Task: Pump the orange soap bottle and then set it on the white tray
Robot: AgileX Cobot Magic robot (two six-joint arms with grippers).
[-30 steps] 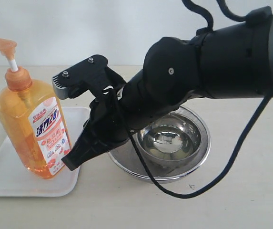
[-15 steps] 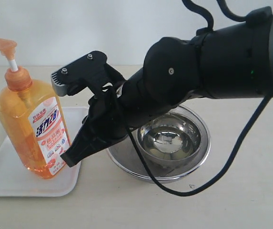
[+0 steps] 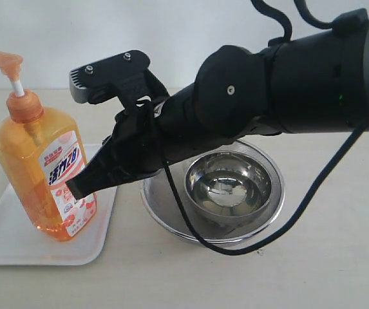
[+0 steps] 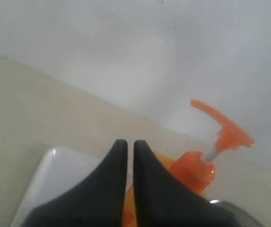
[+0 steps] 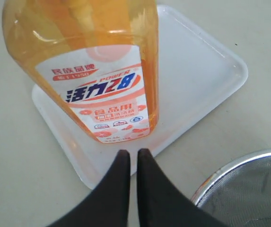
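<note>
right gripper (image 3: 81,187): jaws closed together, nothing between them; its tip sits in front of the lower label of the orange soap bottle (image 3: 39,167), contact not confirmed. left gripper (image 4: 126,144): jaws likewise closed with only a thin slit, holding nothing. the bottle stands upright on the white tray (image 3: 10,248), toward the tray's right half, pump head (image 3: 2,61) raised on its white stem. the right wrist view gives the red-and-white label (image 5: 109,101) at close range and shows the closed fingertips just short of the bottle's base, above the tray's rim. the left wrist view alone shows the left gripper, with the pump head (image 4: 225,132) beyond it and a tray corner (image 4: 55,175) below; that arm does not appear in the exterior view. a steel bowl (image 3: 232,183) sits inside a round strainer (image 3: 165,219) just beside the tray on the table (image 3: 326,270). the black right arm and its cable (image 3: 326,187) cross in front of the strainer's left rim.
</note>
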